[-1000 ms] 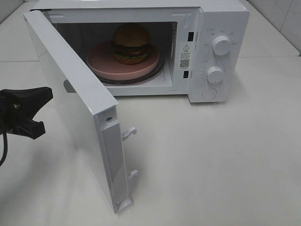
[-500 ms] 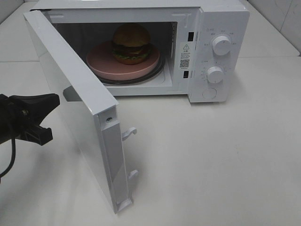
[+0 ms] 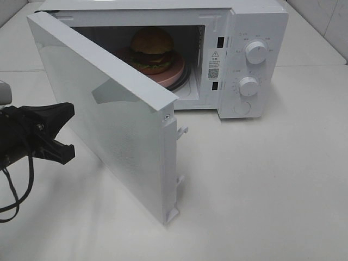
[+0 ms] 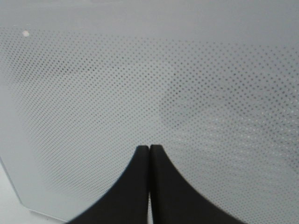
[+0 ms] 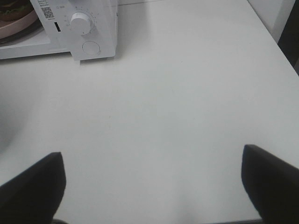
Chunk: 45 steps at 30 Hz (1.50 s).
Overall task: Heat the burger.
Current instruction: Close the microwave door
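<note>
Door (image 3: 114,125) swung further toward shut, free edge over open tabletop (image 3: 261,179). Burger (image 3: 151,50) on pink plate (image 3: 175,73) inside microwave (image 3: 255,22), part hidden by door edge. Left claw (image 4: 149,147) shut, empty, tips at door's outer face. Right claw (image 5: 152,179) spread wide, empty, over tabletop.

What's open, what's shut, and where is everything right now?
Microwave door: half open.
Burger: inside the microwave, on the pink plate.
Left fingers: shut, empty, tips at the door's outer face.
Right fingers: open, empty, over the table.
</note>
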Motion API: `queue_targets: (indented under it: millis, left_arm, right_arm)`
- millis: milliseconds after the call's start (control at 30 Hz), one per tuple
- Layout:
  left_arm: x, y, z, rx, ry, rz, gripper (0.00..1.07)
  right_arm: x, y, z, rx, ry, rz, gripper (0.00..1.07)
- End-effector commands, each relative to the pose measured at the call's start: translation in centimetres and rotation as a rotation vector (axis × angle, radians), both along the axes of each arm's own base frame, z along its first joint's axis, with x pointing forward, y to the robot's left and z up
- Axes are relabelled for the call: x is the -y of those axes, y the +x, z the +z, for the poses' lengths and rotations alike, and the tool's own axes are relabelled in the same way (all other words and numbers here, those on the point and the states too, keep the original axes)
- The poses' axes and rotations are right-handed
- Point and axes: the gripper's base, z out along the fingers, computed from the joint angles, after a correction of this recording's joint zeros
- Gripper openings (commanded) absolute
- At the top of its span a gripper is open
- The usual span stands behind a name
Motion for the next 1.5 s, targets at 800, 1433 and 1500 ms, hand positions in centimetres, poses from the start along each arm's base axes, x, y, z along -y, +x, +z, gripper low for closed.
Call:
queue_targets:
  millis: [800, 1433, 1500]
  left_arm:
    - [3.8, 2.0, -1.4, 0.031, -0.079, 0.022, 0.0]
    - [4.6, 4.5, -0.4, 0.057, -0.111, 0.074, 0.0]
    - [5.2, 5.1, -0.3, 0.041, -0.108, 0.09, 0.0]
  right_arm:
    - [0.0, -0.3, 0.0, 0.029, -0.002, -0.004, 0.98]
    - [0.0, -0.3, 0.0, 0.029, -0.002, -0.004, 0.98]
    - [0.0, -0.3, 0.0, 0.029, -0.002, -0.004, 0.98]
